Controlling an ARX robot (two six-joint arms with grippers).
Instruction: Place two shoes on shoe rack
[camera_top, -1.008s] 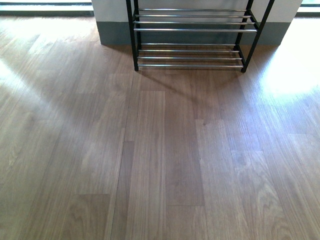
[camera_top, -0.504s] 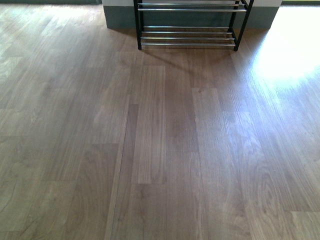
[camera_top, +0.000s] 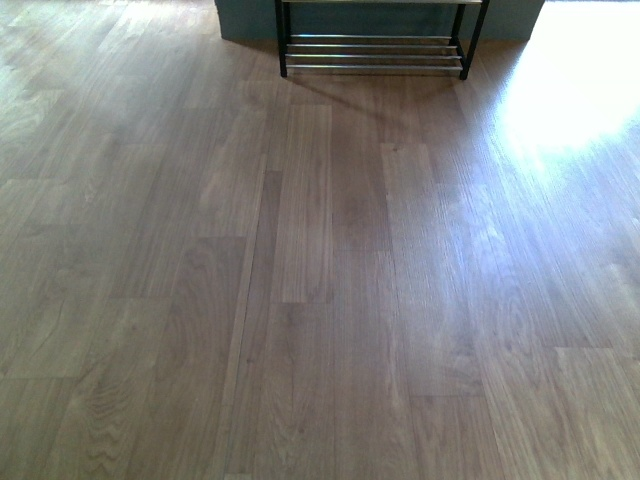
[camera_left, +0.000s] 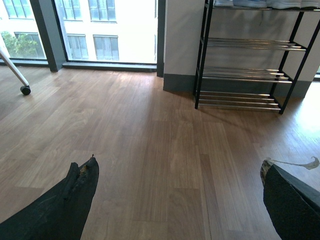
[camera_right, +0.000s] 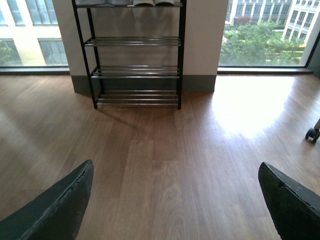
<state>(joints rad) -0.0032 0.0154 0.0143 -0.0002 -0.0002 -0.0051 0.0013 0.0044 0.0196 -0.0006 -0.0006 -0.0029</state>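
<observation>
Against wall: shoe rack (camera_top: 374, 52), bars crosswise

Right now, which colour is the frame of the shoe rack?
Black, with shiny chrome bars; the shoe rack shows best in the right wrist view.

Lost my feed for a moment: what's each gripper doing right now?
Left gripper: open, holding nothing, over bare wood floor.
Right gripper: open, holding nothing, facing the shoe rack.
</observation>
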